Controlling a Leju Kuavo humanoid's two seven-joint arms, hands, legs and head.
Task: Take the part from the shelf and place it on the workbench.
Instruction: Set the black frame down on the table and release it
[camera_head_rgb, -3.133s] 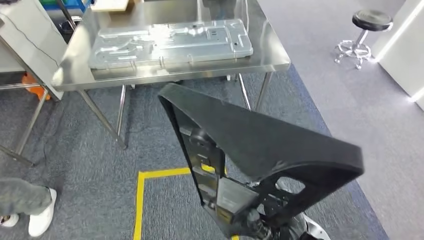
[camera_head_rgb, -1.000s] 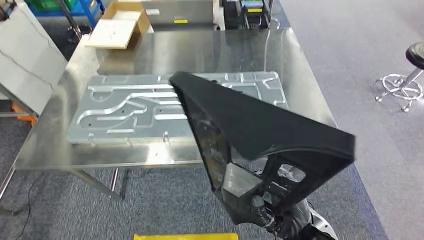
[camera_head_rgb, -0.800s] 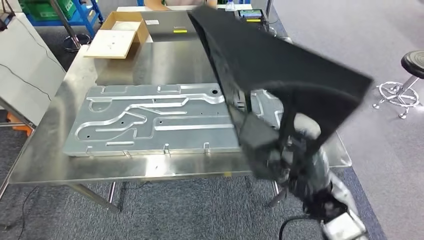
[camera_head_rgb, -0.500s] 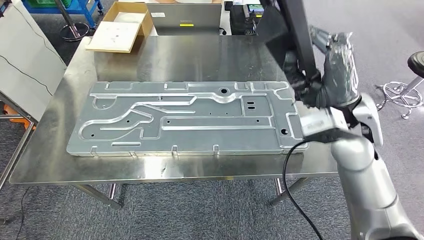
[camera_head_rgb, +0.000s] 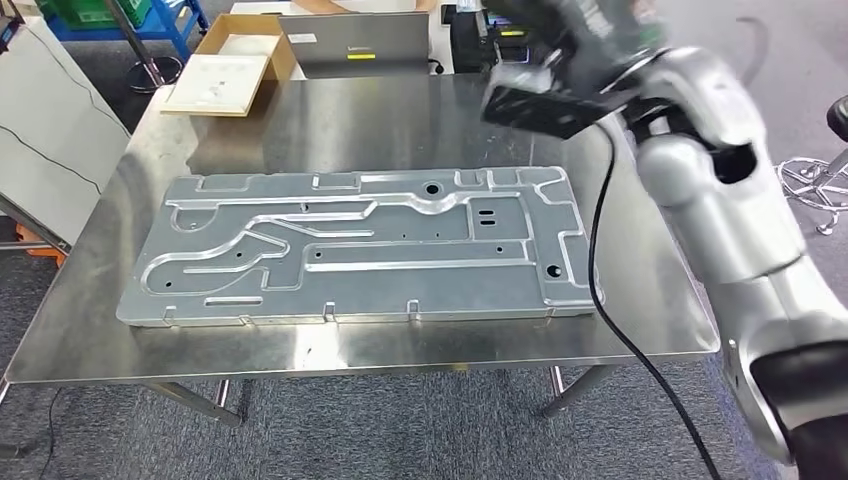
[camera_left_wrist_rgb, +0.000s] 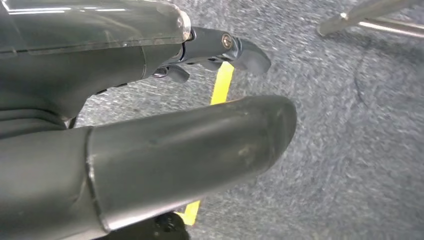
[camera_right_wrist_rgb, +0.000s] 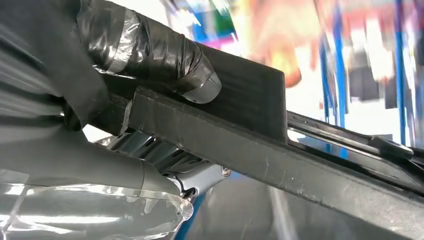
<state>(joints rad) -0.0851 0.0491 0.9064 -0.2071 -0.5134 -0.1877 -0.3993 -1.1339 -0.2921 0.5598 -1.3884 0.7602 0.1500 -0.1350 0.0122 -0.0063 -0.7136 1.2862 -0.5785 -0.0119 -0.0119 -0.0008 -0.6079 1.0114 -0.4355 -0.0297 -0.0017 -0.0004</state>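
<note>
**A:** Listing left to right. Item one: flat brown cardboard box (camera_head_rgb: 222, 72), far left corner of the bare stainless-steel surface (camera_head_rgb: 400, 120). Item two: broad grey machined-aluminium plate with raised channels (camera_head_rgb: 360, 245), lying flat across the middle of that surface, probably a fixture parked there, so it takes up most of the landing room.

**B:** Left hand (camera_left_wrist_rgb: 150, 150)?

**A:** Item three: seen from its own wrist, hanging over grey carpet and a strip of yellow floor tape (camera_left_wrist_rgb: 222, 82). Thumb and darker fingers apart, nothing between them. Idle by my reading, since the part is a one-hand carry.

**B:** And the part?

**A:** Item four: long black moulded-plastic panel with a ribbed edge (camera_right_wrist_rgb: 280, 155). Off the shelf, not yet down. It is up in the air at the far right of the surface, clamped by the right hand (camera_right_wrist_rgb: 100, 85): tape-wrapped thumb pressing on its upper face, fingers underneath. In the head view the raised silver right arm (camera_head_rgb: 720, 200) crosses that corner and the motion blur there hides the panel's outline.

**B:** Why so high?

**A:** Likely to clear the plate's edge before lowering. Free steel shows beyond the plate and along its right side; which patch is meant, I cannot tell.

**B:** Anything further right?

**A:** Item five: black round stool (camera_head_rgb: 838, 115) on the carpet, well apart.
</note>
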